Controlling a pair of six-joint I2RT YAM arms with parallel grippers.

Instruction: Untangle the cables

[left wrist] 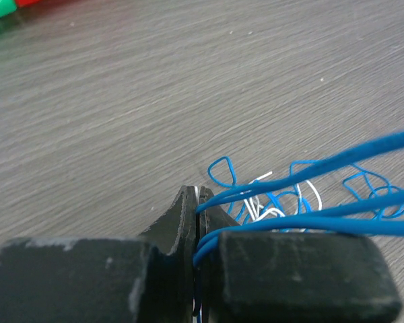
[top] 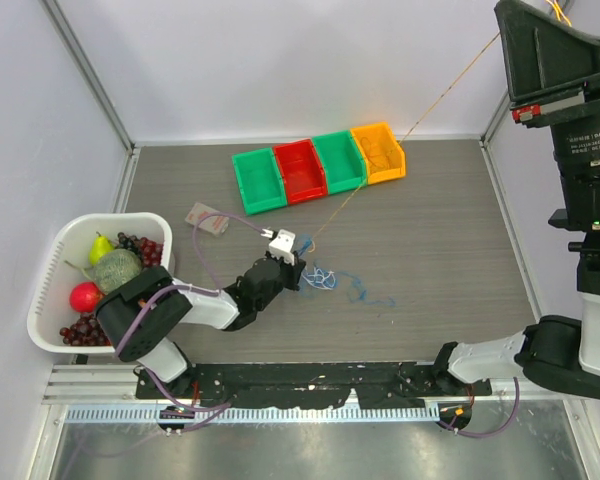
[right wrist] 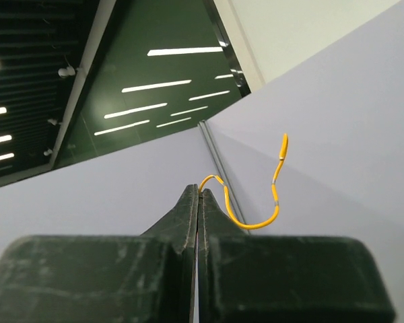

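A small tangle (top: 320,278) of blue and whitish cable lies on the table in the middle. My left gripper (top: 296,268) is low at its left edge. In the left wrist view the left gripper (left wrist: 197,195) is shut on the blue cable (left wrist: 310,168), whose strands run off to the right over the whitish cable (left wrist: 266,212). The orange-yellow cable (top: 450,88) stretches taut from the tangle up to the top right, where the right arm (top: 560,60) is raised high. My right gripper (right wrist: 199,192) is shut on the end of the orange-yellow cable (right wrist: 256,223), which curls free beyond the tips.
Green (top: 258,180), red (top: 300,170), green (top: 338,160) and orange (top: 378,152) bins stand in a row at the back. A white basket (top: 55,255) of fruit sits at the left edge. A small packet (top: 207,219) lies left of the tangle. A loose blue strand (top: 370,296) trails right.
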